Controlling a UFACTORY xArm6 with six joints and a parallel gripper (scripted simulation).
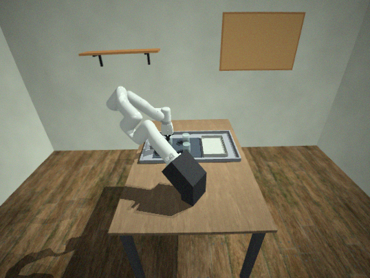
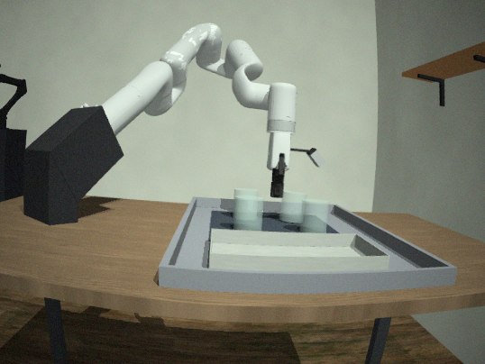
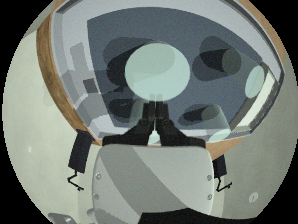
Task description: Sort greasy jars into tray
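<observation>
My gripper (image 1: 168, 138) (image 2: 277, 195) (image 3: 155, 101) is shut and empty, its tips near jar-top height. Four pale green jars stand on the dark mat (image 1: 197, 144) (image 2: 220, 221) (image 3: 175, 25). The far-left jar (image 1: 170, 140) (image 2: 294, 207) (image 3: 157, 71) is closest beside the fingers. The far-right jar (image 1: 186, 137) (image 2: 316, 216) (image 3: 255, 81) and the near-right jar (image 1: 186, 146) (image 2: 248, 215) (image 3: 215, 120) stand towards the tray (image 1: 224, 146) (image 2: 297, 262). The near-left jar (image 2: 245, 193) is hidden behind the arm in the top view and partly behind the fingers in the wrist view. No jar shows in the tray.
The steel table top (image 1: 220, 159) (image 2: 306, 279) has a raised grey lip around mat and tray. The tray lies right of the mat in the top view. The arm's black base (image 1: 189, 179) (image 2: 68, 167) stands on the wooden table (image 1: 223, 196).
</observation>
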